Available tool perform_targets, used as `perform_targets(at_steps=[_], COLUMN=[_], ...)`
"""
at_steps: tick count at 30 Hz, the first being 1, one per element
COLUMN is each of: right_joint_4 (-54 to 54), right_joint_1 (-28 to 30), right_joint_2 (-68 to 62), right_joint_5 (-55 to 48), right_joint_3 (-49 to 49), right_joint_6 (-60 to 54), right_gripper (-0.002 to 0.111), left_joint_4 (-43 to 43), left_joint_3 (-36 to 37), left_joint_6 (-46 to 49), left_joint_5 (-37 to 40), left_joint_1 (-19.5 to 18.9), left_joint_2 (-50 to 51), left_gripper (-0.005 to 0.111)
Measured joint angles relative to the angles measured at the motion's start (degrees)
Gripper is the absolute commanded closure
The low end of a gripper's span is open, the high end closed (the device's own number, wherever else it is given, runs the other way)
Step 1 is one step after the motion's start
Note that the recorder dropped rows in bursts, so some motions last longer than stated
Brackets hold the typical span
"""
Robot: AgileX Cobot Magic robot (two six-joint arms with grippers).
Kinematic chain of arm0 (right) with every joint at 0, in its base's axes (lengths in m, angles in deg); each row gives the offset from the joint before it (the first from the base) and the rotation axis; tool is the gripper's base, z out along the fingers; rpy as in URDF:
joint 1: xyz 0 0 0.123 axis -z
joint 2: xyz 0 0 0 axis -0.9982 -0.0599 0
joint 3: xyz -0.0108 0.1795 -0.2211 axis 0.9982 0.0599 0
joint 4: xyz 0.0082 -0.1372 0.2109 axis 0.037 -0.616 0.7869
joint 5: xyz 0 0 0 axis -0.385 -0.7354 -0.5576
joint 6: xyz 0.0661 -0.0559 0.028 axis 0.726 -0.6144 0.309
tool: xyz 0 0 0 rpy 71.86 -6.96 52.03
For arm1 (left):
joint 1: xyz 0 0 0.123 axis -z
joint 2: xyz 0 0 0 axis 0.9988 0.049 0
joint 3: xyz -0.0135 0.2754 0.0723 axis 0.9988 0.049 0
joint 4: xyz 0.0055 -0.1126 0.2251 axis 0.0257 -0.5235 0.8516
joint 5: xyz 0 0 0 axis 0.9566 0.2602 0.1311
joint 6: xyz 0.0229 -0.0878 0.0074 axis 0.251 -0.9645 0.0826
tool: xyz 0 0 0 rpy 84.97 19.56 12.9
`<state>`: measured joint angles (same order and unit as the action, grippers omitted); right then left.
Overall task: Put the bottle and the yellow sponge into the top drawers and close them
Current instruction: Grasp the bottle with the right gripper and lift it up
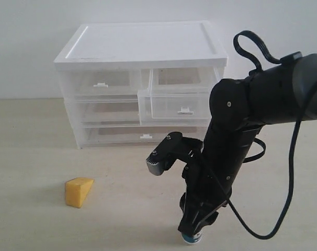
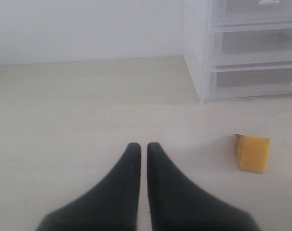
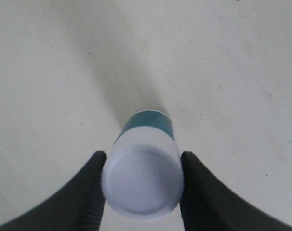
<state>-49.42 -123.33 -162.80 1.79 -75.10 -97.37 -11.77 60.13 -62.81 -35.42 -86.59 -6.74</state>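
Right gripper [image 3: 142, 159] is clamped on the bottle [image 3: 147, 124]: both fingers [image 3: 95, 180] press the sides of the white cap, teal label showing below it. The bottle is upright at the near right of the table [image 1: 33, 157], right under the down-reaching right arm [image 1: 237, 130]. In the exterior view only a sliver of teal shows at the gripper tip, so I can't tell if the base is on the table or just off it.

Left gripper [image 2: 142, 149] is clenched on nothing, fingers together with only a hairline gap. It sits well above bare table at the left.

The yellow sponge [image 1: 79, 191] lies on the table at the near left, well apart from the bottle and in front of the cabinet's left corner. It's a wedge resting on a flat face, and nothing touches it.

The cabinet [image 1: 143, 44] sits at the far centre against the wall. The top-right drawer [image 1: 179, 102] is pulled out towards the near side (tab handle hangs over the row below). The top-left drawer [image 1: 103, 82] is flush and shut. The two full-width drawers [image 1: 111, 112] below are shut too. What's inside the drawers is too hazy through the plastic to call.
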Motion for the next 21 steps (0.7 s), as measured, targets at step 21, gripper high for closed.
perform_targets(at_steps=[21], right_joint_4=[3.7], right_joint_1=[0.1], right_joint_2=[19.4], right_joint_5=[-7.0], right_joint_3=[0.0], right_joint_6=[-25.6], right_gripper=[0.108], left_joint_4=[0.0], left_joint_3=[0.0], left_joint_6=[0.0], left_joint_5=[0.0], left_joint_1=[0.0], left_joint_2=[0.0], left_gripper=[0.102])
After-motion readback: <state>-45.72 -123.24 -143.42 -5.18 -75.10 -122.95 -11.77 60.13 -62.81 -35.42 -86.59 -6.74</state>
